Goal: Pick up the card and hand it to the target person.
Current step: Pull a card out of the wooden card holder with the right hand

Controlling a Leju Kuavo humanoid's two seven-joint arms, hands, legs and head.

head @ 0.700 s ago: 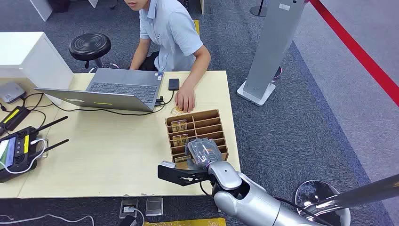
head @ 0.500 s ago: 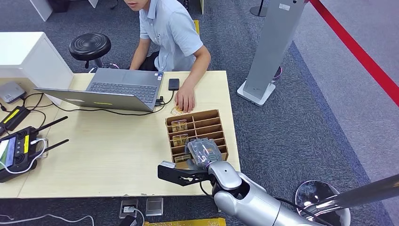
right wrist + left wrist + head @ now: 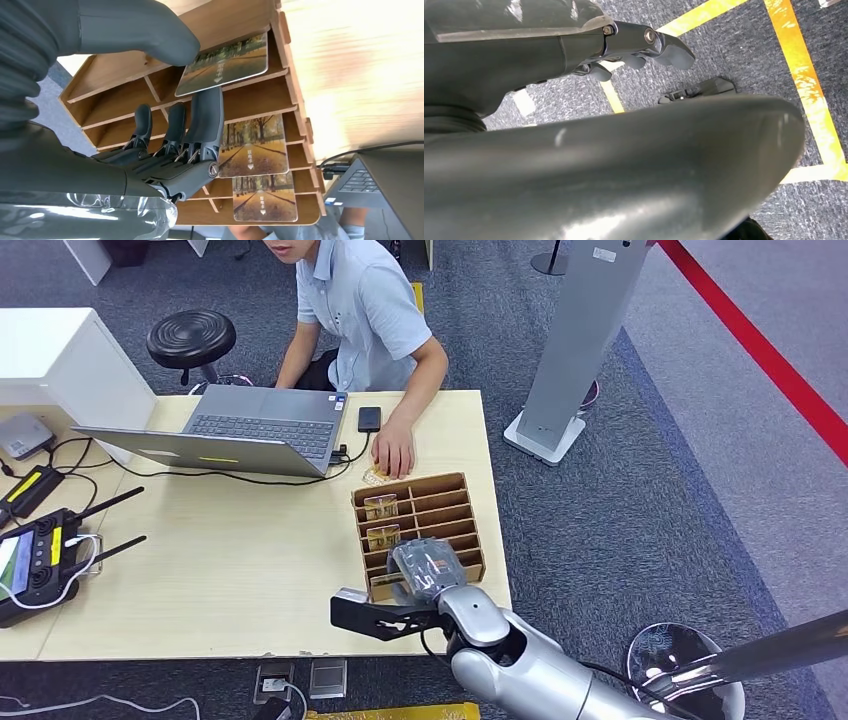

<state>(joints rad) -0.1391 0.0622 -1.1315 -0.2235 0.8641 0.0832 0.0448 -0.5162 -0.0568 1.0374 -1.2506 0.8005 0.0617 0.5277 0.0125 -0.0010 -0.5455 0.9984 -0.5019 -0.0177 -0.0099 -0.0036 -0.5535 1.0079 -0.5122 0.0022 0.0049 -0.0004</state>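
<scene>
Item: card (image 3: 225,64), nearest slot of the wooden rack (image 3: 455,487) on the tabletop (image 3: 230,570); my right hand (image 3: 180,130) pinches it, apparently, thumb above, fingers beneath. Draw it straight out along the slot. Left hand (image 3: 644,47): open, empty.

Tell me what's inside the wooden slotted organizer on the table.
The organizer holds three picture cards in separate slots. The right hand reaches at the nearest card; it covers some slots.

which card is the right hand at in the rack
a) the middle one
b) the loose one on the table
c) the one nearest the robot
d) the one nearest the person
c: the right hand has thumb and fingers on either side of the near-end card in the rack; two other cards sit untouched.
</scene>
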